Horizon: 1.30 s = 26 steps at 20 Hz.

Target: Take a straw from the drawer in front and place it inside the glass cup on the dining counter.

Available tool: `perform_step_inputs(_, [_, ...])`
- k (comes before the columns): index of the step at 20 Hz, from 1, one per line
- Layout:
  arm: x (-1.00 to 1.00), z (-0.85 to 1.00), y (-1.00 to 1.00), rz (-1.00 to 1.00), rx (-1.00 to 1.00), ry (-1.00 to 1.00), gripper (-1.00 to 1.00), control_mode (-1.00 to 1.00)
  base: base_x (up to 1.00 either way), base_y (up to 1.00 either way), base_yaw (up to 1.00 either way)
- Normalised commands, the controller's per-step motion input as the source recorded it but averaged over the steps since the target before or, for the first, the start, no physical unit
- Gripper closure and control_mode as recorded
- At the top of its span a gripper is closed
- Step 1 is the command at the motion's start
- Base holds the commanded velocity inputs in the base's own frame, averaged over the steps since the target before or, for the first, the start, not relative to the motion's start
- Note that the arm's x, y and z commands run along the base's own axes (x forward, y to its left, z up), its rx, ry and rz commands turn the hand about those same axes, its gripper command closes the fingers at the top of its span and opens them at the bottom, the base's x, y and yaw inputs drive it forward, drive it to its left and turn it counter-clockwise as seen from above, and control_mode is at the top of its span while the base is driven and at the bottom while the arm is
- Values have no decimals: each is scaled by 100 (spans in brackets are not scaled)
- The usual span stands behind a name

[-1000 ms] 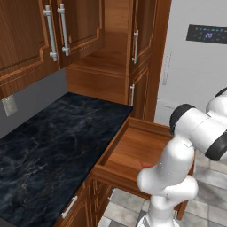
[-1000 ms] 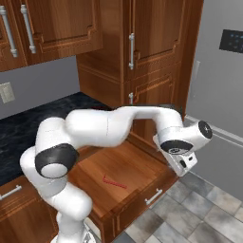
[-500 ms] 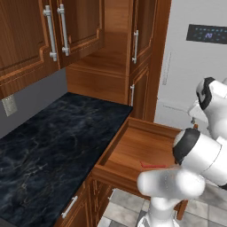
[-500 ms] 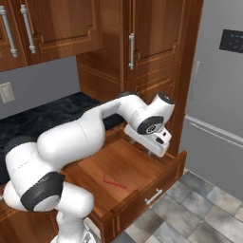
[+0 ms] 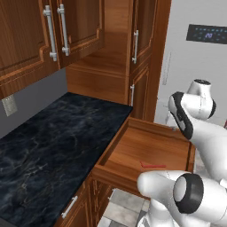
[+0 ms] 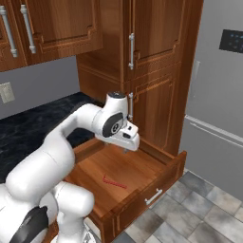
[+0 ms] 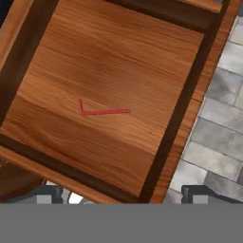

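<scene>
To my left runs the black stone tabletop with faint white veins (image 5: 53,146), with a pale wall outlet (image 5: 8,105) above it. Beside it stands the wide, pulled-out drawer of reddish-brown wood (image 6: 142,192), its lighter floor bare but for the thin bright red straw with a short bent tip (image 7: 102,110), which lies flat near the middle. My claw (image 6: 126,150) hangs above the drawer's back part, spread wide and holding nothing, well apart from the straw. Farther right, the grey refrigerator (image 6: 223,104) carries a dark panel (image 5: 207,33) whose small blue writing is too blurred to read.
</scene>
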Motion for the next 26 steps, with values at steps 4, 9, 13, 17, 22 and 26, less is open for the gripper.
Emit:
perform_step_inputs(4, [0, -12, 49, 14, -9, 0, -100, -100, 0, 0, 0])
perform_step_inputs(9, [15, -25, 30, 14, -7, 4, -100, -100, 0, 0, 0])
perform_step_inputs(13, [49, -38, 11, 14, -4, 15, -100, -100, 0, 0, 0])
perform_step_inputs(17, [56, -37, 5, 18, -4, 19, -100, -100, 0, 0, 0])
perform_step_inputs(22, [35, -40, 18, 27, -2, 13, -100, -100, 0, 0, 0])
perform_step_inputs(26, [26, -45, 13, 26, 0, 11, -100, -100, 0, 0, 0])
